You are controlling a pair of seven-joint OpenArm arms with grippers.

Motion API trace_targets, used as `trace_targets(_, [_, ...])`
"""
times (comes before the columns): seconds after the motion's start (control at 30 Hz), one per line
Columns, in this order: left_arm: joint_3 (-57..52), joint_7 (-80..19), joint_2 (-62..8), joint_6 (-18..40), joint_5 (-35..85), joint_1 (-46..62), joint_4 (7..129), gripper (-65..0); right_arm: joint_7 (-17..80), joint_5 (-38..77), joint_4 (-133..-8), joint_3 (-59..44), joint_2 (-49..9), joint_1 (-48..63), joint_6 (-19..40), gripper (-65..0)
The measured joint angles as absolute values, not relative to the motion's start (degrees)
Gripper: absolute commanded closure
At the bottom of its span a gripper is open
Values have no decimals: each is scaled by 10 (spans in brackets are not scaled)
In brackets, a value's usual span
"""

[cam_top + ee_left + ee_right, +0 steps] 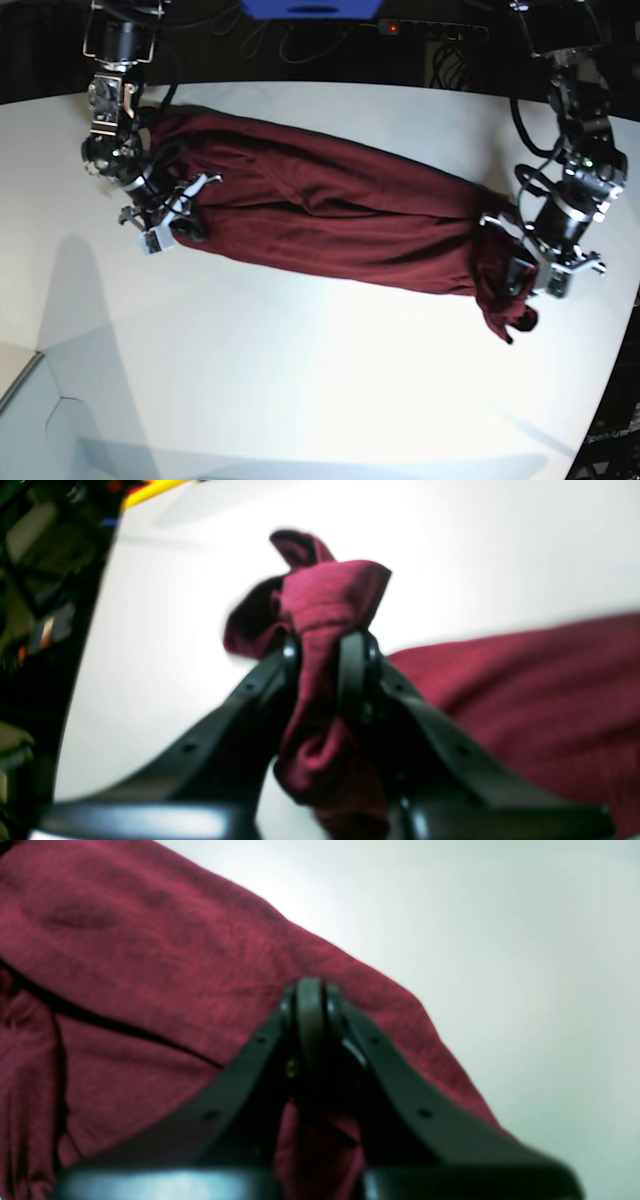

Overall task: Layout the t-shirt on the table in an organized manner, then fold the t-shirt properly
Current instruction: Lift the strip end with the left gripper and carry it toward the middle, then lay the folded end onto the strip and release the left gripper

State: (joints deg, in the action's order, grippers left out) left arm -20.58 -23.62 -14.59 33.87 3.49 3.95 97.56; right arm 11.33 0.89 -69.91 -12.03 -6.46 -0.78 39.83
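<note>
The t-shirt (330, 215) lies stretched in a long band across the white worktop (300, 380), running from the far corner on the base view's left down toward the near edge on its right; the cloth is rumpled lengthwise, with folds along the middle; one end bunches and droops in a small dark clump at the right of that view.

The left claw (320, 650) is clamped on a gathered wad of the t-shirt; in the left wrist view the fabric passes between the two black fingers (356, 670), bulges above them in a crumpled knot and hangs below them in a twisted fold; the rest of the garment spreads off to the right of that view, lying on the worktop.

The right claw (310, 1005) has its jaws pressed together, tips meeting in the right wrist view; red cloth shows under and between the finger bases, so it grips the t-shirt's edge; beyond lies bare worktop; both wrist views are blurred.
</note>
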Motion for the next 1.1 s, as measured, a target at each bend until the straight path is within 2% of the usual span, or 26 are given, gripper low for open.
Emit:
trace_targets(0.33, [-3, -236, -87, 347, -129, 59, 996, 0, 113, 9, -700, -121, -65, -8, 398, 0])
trace_targets(0.47, [13, -236, -51, 347, -181, 58, 995, 0, 113, 9, -700, -121, -65, -8, 398, 0])
trace_targets(0.63, [43, -233, -43, 347, -230, 55, 972, 0, 113, 9, -700, -121, -65, -8, 398, 0])
trace_targets(1.1, [91, -233, -46, 345, -236, 63, 965, 0, 113, 9, -700, -122, -65, -8, 398, 0])
